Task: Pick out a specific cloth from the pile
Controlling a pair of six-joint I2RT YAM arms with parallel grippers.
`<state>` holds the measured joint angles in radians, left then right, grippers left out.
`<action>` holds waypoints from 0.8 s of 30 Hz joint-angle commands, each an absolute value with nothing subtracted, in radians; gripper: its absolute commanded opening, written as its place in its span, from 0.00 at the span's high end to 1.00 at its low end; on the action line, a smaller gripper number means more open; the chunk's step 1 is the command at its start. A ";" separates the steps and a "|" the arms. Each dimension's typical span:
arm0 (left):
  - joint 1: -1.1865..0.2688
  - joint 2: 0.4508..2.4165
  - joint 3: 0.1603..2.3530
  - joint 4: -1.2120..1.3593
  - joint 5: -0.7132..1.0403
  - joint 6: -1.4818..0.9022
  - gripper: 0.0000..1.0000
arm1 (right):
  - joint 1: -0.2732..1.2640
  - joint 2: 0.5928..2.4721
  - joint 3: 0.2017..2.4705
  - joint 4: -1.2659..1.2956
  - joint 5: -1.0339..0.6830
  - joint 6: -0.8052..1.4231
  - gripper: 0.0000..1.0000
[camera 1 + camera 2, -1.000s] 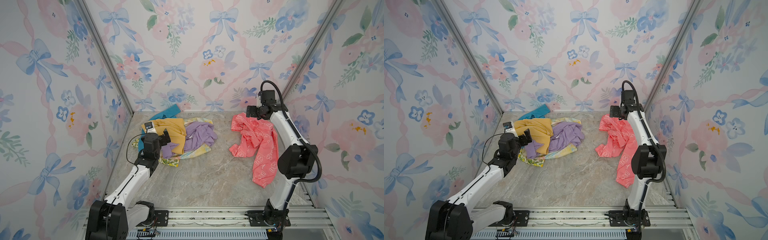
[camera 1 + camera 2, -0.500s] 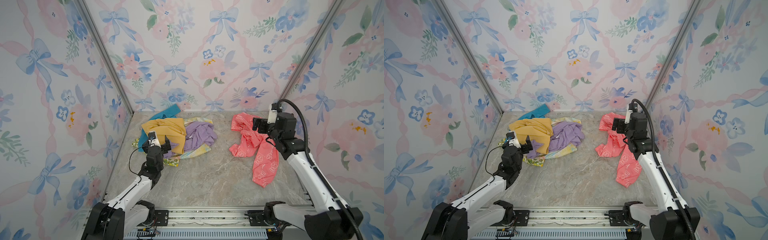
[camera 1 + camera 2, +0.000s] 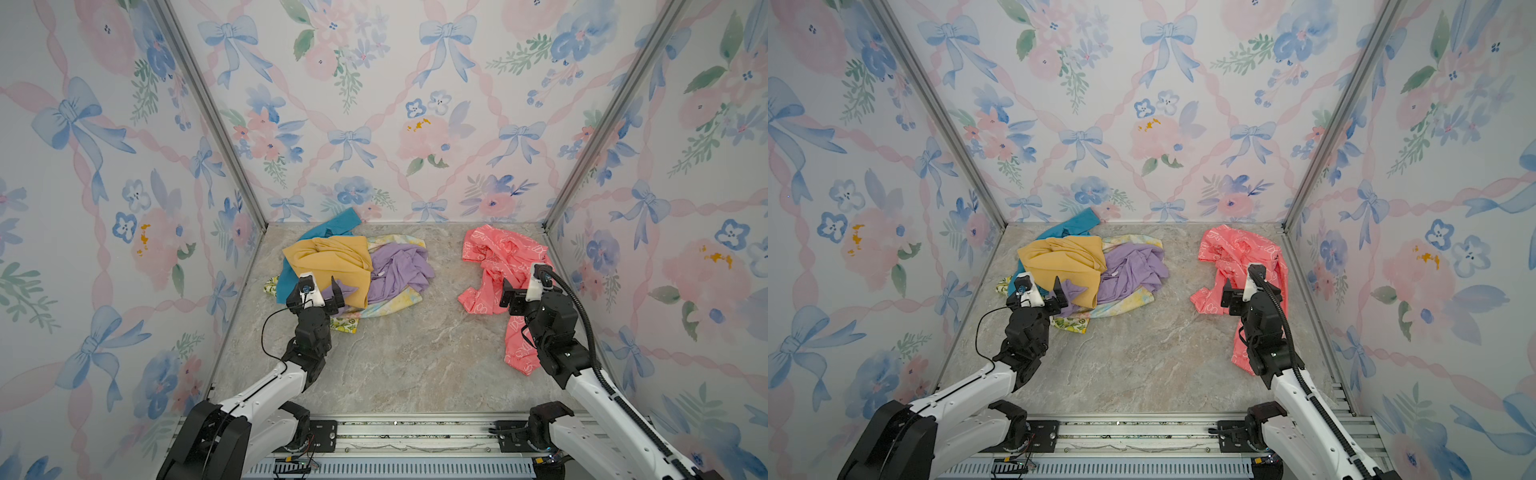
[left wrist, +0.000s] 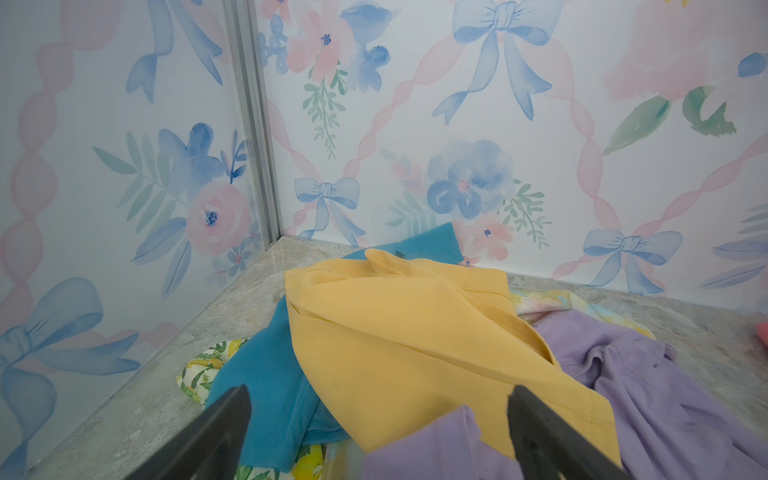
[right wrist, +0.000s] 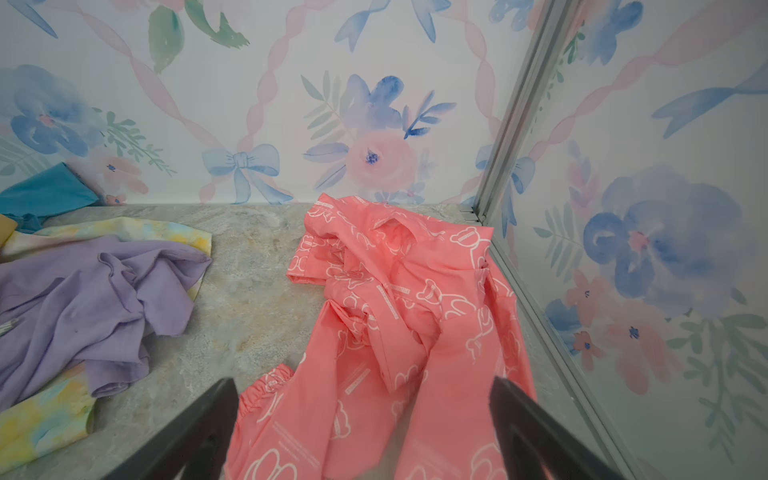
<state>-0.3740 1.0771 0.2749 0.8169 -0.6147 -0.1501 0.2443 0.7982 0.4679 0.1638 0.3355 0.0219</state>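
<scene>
The cloth (image 3: 496,255) (image 3: 1229,253), coral-pink with white outline shapes, lies crumpled on its own along the right wall, apart from the pile. The pile (image 3: 353,270) (image 3: 1084,270) sits at the back left: mustard-yellow on top, lilac beside it, teal, tie-dye and lemon print beneath. My right gripper (image 3: 525,291) (image 3: 1246,293) hovers open over the cloth's (image 5: 399,299) near part, holding nothing. My left gripper (image 3: 318,291) (image 3: 1038,291) stands open at the pile's front edge. In the left wrist view yellow and lilac folds of the pile (image 4: 415,340) lie beyond my left gripper (image 4: 378,392).
Floral walls close in the left, back and right, with metal corner posts (image 3: 569,183) (image 3: 232,166). A strip of bare marble floor (image 3: 440,282) separates the pile from the pink cloth. The arms' base rail (image 3: 395,432) runs along the front.
Both arms have drawn back toward the front. The right gripper has come away from the back wall and now sits over the cloth's near part. The cloths have not moved.
</scene>
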 commanded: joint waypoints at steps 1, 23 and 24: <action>-0.342 1.127 0.244 0.886 -0.658 -0.173 0.02 | 0.254 0.804 0.387 0.350 0.415 0.020 0.03; -0.163 1.367 0.178 1.193 -0.484 -0.120 0.02 | 0.120 1.357 0.225 1.041 0.355 0.003 0.03; -0.157 1.375 0.162 1.225 -0.470 -0.118 0.02 | 0.119 1.380 0.226 1.061 0.351 0.000 0.03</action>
